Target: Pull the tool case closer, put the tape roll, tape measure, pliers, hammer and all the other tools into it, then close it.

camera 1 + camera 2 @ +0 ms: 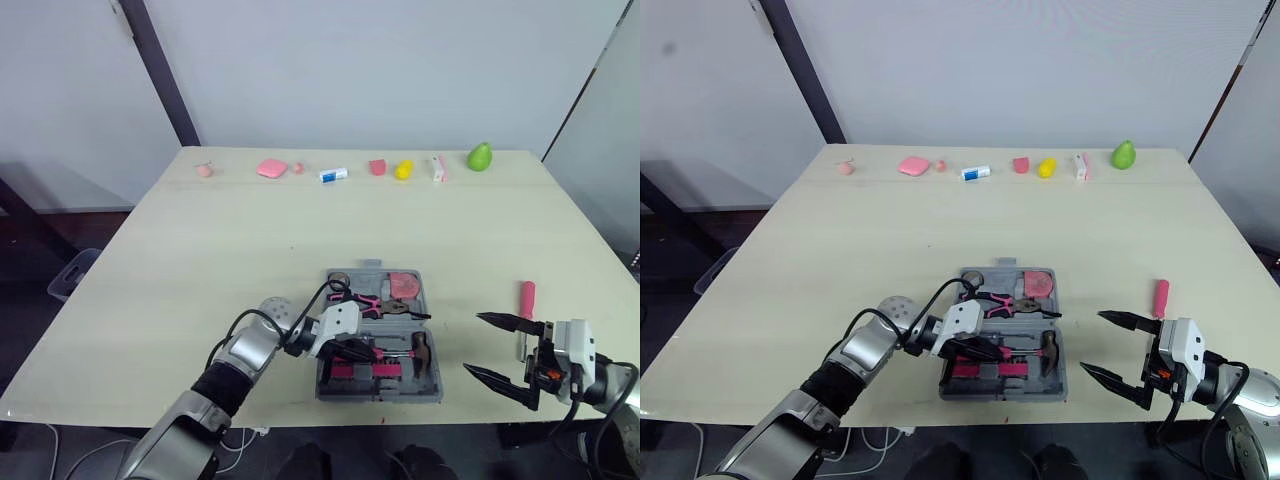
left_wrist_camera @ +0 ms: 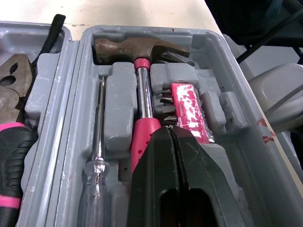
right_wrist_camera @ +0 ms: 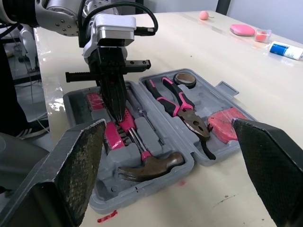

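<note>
Surface: pale wood surface [image 1: 200, 250], grey wall behind.
Tool case [image 3: 142, 191]: open, near the front edge; hammer [image 2: 142, 94], pliers [image 3: 182, 106], tape roll [image 3: 184, 79], tape measure [image 3: 222, 124] inside.
Left claw [image 2: 169, 135]: clenched, tips on the hammer's pink handle.
Right claw [image 1: 472, 343]: released, hovering right of the case.
Loose: 1 pink-handled screwdriver [image 1: 526, 300] on the surface, near the right claw.

With left end effector [image 2: 171, 137] closed, right end effector [image 1: 477, 344] gapes wide.
</note>
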Controlling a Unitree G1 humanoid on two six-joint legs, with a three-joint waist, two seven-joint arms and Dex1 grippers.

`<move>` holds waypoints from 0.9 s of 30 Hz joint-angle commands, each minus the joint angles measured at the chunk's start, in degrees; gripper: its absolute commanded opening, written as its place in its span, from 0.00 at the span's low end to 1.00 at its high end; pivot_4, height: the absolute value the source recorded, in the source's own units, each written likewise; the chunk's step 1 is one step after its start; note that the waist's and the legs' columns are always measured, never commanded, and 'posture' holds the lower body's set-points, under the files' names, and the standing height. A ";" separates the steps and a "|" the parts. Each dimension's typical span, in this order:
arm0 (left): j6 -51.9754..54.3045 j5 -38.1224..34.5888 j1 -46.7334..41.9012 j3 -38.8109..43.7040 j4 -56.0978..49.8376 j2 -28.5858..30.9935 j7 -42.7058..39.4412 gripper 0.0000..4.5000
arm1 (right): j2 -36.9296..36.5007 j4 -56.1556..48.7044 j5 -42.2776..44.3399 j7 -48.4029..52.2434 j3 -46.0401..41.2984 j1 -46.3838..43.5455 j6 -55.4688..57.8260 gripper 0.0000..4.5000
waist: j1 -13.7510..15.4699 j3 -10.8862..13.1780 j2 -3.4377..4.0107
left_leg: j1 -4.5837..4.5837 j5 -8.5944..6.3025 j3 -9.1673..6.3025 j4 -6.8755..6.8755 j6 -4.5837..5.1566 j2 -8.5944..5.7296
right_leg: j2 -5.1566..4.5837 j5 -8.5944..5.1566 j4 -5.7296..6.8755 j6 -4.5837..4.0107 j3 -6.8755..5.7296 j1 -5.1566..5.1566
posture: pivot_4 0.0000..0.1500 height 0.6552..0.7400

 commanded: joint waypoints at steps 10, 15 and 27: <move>9.40 -12.70 2.70 16.59 -13.93 0.66 7.06 0.01 | 2.13 3.64 1.81 -3.56 -3.96 -0.34 -0.19 1.00 | -0.07 0.00 0.00 | -0.07 0.00 -0.04 -0.02 0.00 0.02 | -0.01 0.00 -0.01 0.00 -0.04 -0.03 | 1.00 1.00; 12.74 -18.16 6.26 23.99 -17.77 2.16 10.96 0.01 | 3.98 8.41 1.08 -5.40 -5.94 0.56 -1.68 1.00 | -0.19 0.00 0.02 | -0.04 0.00 -0.02 -0.04 0.00 0.03 | -0.01 0.00 0.00 -0.01 -0.04 -0.03 | 1.00 1.00; 10.39 -23.78 26.76 39.86 -22.90 7.71 14.85 0.88 | 4.94 16.61 -2.34 -9.95 -10.00 2.89 -7.00 1.00 | -1.10 -0.01 0.01 | 0.01 0.00 0.03 -0.12 -0.01 0.10 | -0.04 -0.01 -0.02 -0.02 -0.02 -0.03 | 1.00 1.00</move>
